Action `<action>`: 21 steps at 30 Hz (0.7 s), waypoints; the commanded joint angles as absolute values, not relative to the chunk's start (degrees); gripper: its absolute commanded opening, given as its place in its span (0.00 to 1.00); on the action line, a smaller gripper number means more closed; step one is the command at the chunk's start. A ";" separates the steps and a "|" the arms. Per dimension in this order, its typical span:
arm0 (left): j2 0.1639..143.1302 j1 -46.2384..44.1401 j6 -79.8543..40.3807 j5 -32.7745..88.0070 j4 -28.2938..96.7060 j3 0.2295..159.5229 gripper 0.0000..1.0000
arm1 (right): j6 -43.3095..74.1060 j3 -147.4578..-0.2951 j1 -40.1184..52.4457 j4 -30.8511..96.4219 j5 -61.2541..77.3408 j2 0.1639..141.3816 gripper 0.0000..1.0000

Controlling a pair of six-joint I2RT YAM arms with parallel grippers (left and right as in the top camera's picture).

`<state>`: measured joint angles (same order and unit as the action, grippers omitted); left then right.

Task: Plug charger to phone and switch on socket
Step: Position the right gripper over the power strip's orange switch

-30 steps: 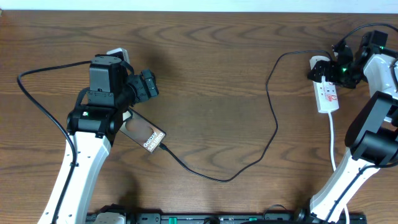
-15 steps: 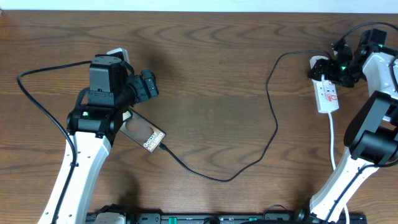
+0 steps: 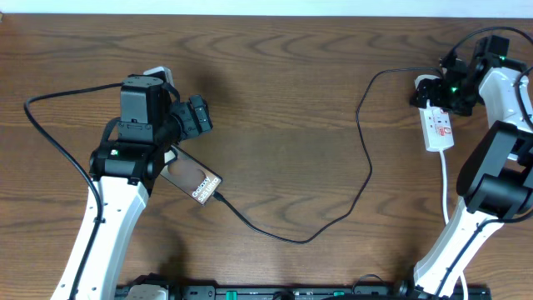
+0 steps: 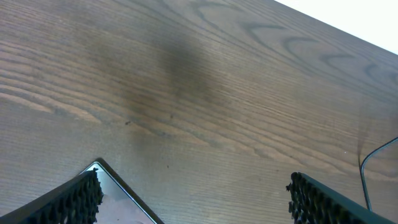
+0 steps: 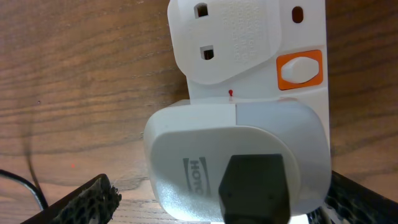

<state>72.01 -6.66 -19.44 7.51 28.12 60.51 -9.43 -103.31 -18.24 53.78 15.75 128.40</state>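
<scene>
Two arms work at the wooden worktop (image 3: 283, 125), with one phone, one charger, and one socket strip between them. The phone (image 3: 193, 177) lies flat and slantwise beside the left arm. The white lettering at its lower end is too small to read with certainty. The charger (image 3: 366, 179), a single thin black cable, meets that end of the phone, but I cannot tell whether the tip is seated. It loops across the worktop to the far right corner.

There the socket (image 5: 305, 25), a white strip, carries one white adapter (image 5: 186, 143) with grey letters starting "HOT"; the rest are hidden behind a black plug (image 5: 255, 186). One orange rocker switch (image 5: 300, 67) sits beside it. A white cord (image 3: 445, 187) trails toward the near edge.

The left gripper (image 4: 196, 196) hangs over bare wood beside the phone's corner, jaws released and wide apart. The right gripper (image 3: 429, 92) has its jaws spread to either side of the adapter, grasping nothing.
</scene>
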 commanded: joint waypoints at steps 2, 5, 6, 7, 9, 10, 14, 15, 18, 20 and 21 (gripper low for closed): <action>72.12 -6.90 -19.14 6.98 28.25 61.08 0.93 | -7.22 -101.34 -12.51 55.75 29.19 131.81 0.89; 72.12 -6.90 -19.11 6.98 28.25 61.08 0.93 | -5.63 -101.34 -11.81 55.55 29.36 131.81 0.89; 72.12 -6.90 -19.11 6.98 28.25 61.08 0.93 | -5.21 -101.34 -11.64 55.53 29.32 131.81 0.89; 72.12 -6.90 -19.11 6.98 28.25 61.08 0.94 | -5.10 -101.34 -11.51 55.57 29.36 131.81 0.88; 72.12 -6.90 -19.11 6.98 28.25 61.08 0.94 | -4.73 -101.34 -11.40 55.68 29.65 131.81 0.88; 72.12 -6.90 -19.11 6.98 28.25 61.08 0.94 | -4.73 -101.34 -11.40 55.72 29.85 131.81 0.88; 72.12 -6.90 -19.11 6.98 28.25 61.08 0.93 | -4.73 -101.34 -11.42 55.77 31.09 131.81 0.88; 72.12 -6.90 -19.11 6.98 28.25 61.08 0.94 | -4.73 -101.34 -11.46 55.75 31.33 131.81 0.88; 72.12 -6.90 -19.11 6.98 28.27 61.08 0.94 | -4.73 -101.34 -11.57 55.77 32.47 131.81 0.88; 72.12 -6.90 -19.11 6.98 28.27 61.08 0.94 | -4.75 -101.34 -11.66 55.75 33.21 131.81 0.88; 72.12 -6.90 -19.11 6.98 28.27 61.08 0.94 | -4.73 -101.34 -11.68 55.75 33.52 131.81 0.88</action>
<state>72.01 -6.66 -19.44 7.51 28.12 60.51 -6.46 -103.37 -17.34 53.43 13.69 128.40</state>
